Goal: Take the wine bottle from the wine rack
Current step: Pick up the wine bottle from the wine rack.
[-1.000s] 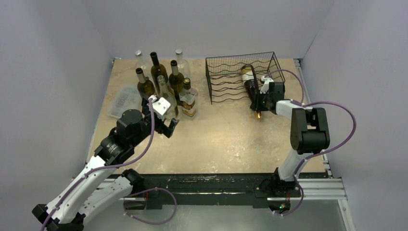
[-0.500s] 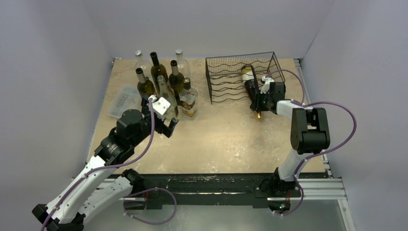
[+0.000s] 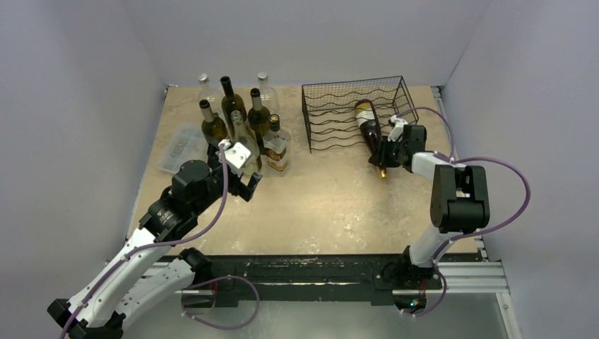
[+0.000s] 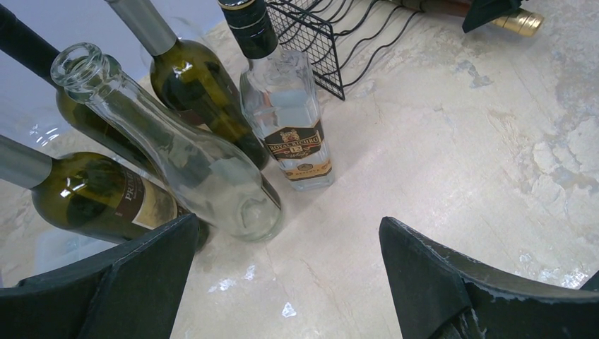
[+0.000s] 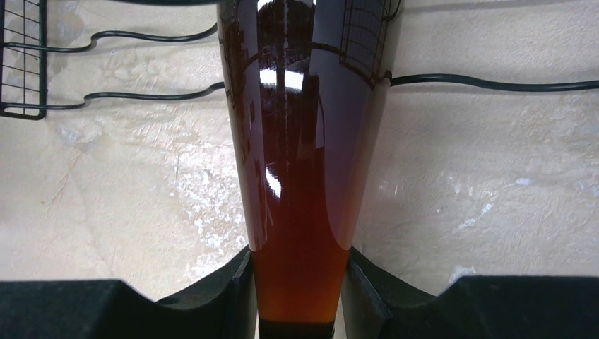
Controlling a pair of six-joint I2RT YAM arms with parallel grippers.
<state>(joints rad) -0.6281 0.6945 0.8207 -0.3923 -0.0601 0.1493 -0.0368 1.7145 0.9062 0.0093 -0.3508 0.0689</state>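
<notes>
The right gripper [image 5: 300, 286] pinches the neck of the dark brown glass wine bottle [image 3: 366, 120], its two black fingers [image 5: 236, 293] pressed against either side of the glass. The bottle lies slanted, its body on the wavy shelves at the right side of the black wire-mesh wine rack [image 3: 332, 106], its gold-capped neck jutting past the rack's front over the beige stone-patterned table [image 3: 332, 205]. The left gripper [image 4: 286, 282] is spread wide and holds nothing, near a cluster of upright glass bottles [image 4: 212, 169]
</notes>
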